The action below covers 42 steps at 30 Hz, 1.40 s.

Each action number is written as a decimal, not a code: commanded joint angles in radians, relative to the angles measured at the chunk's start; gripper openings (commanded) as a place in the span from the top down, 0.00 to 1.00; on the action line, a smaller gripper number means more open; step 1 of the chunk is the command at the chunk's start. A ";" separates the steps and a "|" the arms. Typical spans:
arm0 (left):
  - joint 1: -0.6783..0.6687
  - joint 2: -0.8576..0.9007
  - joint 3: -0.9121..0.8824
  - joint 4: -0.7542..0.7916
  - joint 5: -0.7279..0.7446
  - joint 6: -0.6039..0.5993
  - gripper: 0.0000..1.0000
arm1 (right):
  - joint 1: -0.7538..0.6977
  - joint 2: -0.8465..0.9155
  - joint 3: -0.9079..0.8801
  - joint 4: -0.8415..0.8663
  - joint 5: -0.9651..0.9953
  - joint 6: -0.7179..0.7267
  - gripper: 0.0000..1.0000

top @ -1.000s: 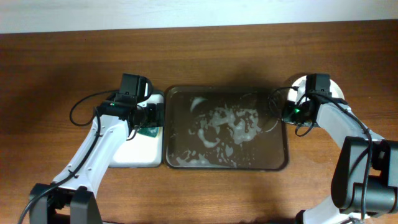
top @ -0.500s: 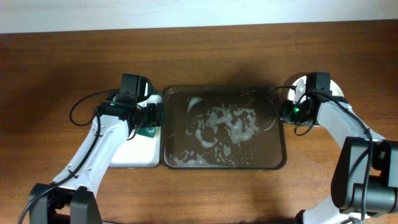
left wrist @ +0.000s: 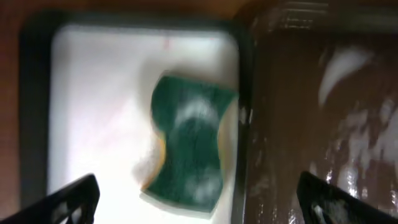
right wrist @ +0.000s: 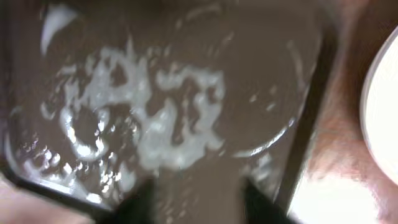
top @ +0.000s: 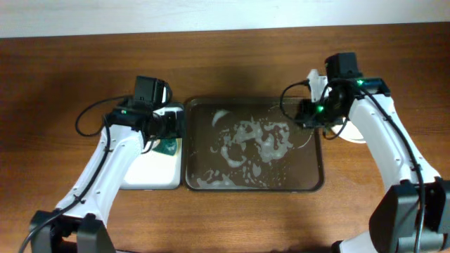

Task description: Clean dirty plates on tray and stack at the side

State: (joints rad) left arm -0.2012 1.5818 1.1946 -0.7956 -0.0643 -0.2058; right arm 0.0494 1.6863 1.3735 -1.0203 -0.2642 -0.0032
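The dark tray lies mid-table, wet, with white foam on its floor and no plate on it. Only a white plate's edge shows right of the tray, under my right arm. It is a white curve at the right wrist view's edge, and any stains are hidden. My right gripper hovers over the tray's right end. There its jaws stand open with nothing between them. My left gripper is wide open above a green sponge.
The sponge rests in a small white tray with a black rim, tight against the dark tray's left side. Bare wooden table surrounds both trays. Cables loop off both arms.
My right gripper opened and swung from the tray's right rim, up and left, to above the tray's right end. The left arm shifted only slightly.
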 commanded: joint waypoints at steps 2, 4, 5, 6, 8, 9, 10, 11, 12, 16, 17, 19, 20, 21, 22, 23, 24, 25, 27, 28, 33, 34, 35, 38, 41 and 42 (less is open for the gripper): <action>0.008 -0.039 0.057 -0.124 0.048 -0.008 0.00 | 0.003 -0.087 0.020 -0.061 0.006 -0.002 0.01; 0.008 -0.076 0.051 -0.161 0.045 -0.040 0.00 | 0.003 -0.140 0.017 -0.091 0.066 0.030 0.01; 0.008 -0.093 0.046 -0.169 0.045 -0.053 0.00 | 0.003 -0.164 0.014 -0.096 0.090 0.039 0.01; 0.008 -0.120 0.037 -0.172 0.046 -0.062 0.01 | 0.003 -0.201 0.003 -0.095 0.099 0.037 0.01; 0.008 -0.181 0.007 -0.164 0.045 -0.066 0.00 | 0.003 -0.270 -0.023 -0.085 0.112 0.037 0.01; 0.008 -0.214 -0.009 -0.158 0.045 -0.066 0.01 | 0.003 -0.309 -0.042 -0.075 0.115 0.038 0.01; 0.008 -0.248 -0.028 -0.146 0.044 -0.066 0.00 | 0.003 -0.354 -0.068 -0.061 0.119 0.038 0.01; 0.008 -0.285 -0.049 -0.135 0.042 -0.066 0.01 | 0.003 -0.398 -0.097 -0.042 0.122 0.037 0.01; 0.008 -0.336 -0.079 -0.120 0.042 -0.066 0.00 | 0.003 -0.457 -0.139 -0.014 0.123 0.037 0.01; 0.008 -0.622 -0.238 -0.037 0.042 -0.062 0.00 | 0.003 -0.739 -0.342 0.088 0.123 0.037 0.01; 0.008 -0.675 -0.267 -0.024 0.041 -0.062 0.00 | 0.003 -0.786 -0.372 0.095 0.128 0.037 0.01; 0.008 -0.769 -0.319 -0.006 0.041 -0.062 0.01 | 0.003 -0.870 -0.417 0.095 0.139 0.037 0.01; 0.008 -0.812 -0.340 -0.005 0.039 -0.062 0.01 | 0.003 -0.908 -0.433 0.088 0.142 0.037 0.01; 0.008 -0.847 -0.355 -0.005 0.034 -0.062 0.01 | 0.003 -0.943 -0.443 0.073 0.142 0.037 0.01; 0.008 -0.880 -0.366 -0.006 0.030 -0.062 0.00 | 0.003 -0.971 -0.446 0.054 0.142 0.037 0.01; 0.008 -0.912 -0.374 -0.006 0.031 -0.062 0.01 | 0.003 -0.993 -0.446 0.033 0.142 0.037 0.01; 0.008 -0.937 -0.377 -0.007 0.031 -0.062 0.00 | 0.003 -1.018 -0.446 0.017 0.142 0.037 0.01; 0.008 -0.953 -0.377 -0.007 0.031 -0.062 0.01 | 0.003 -1.029 -0.446 0.013 0.142 0.037 0.01; 0.008 -0.967 -0.377 -0.008 0.031 -0.062 0.01 | 0.003 -1.040 -0.446 0.014 0.142 0.037 0.01; 0.008 -0.968 -0.377 -0.008 0.031 -0.062 0.01 | 0.003 -1.041 -0.446 0.013 0.142 0.037 0.01; 0.008 -0.968 -0.377 -0.009 0.031 -0.062 0.00 | 0.003 -1.025 -0.446 0.014 0.142 0.037 0.01; 0.008 -0.968 -0.377 -0.009 0.031 -0.062 0.00 | 0.003 -1.022 -0.446 0.014 0.142 0.037 0.01; 0.008 -0.968 -0.377 -0.009 0.031 -0.062 0.01 | 0.003 -1.020 -0.446 0.014 0.142 0.037 0.01; 0.008 -0.968 -0.377 -0.009 0.031 -0.062 0.01 | 0.003 -1.009 -0.446 0.013 0.142 0.037 0.01; 0.008 -0.968 -0.377 -0.009 0.031 -0.062 0.00 | 0.003 -0.995 -0.446 0.014 0.142 0.037 0.01; 0.008 -0.968 -0.377 -0.009 0.031 -0.062 0.01 | 0.003 -0.992 -0.446 0.014 0.142 0.037 0.01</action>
State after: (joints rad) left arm -0.1993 0.6170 0.8299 -0.8070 -0.0338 -0.2581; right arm 0.0513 0.6830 0.9382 -1.0061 -0.1352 0.0265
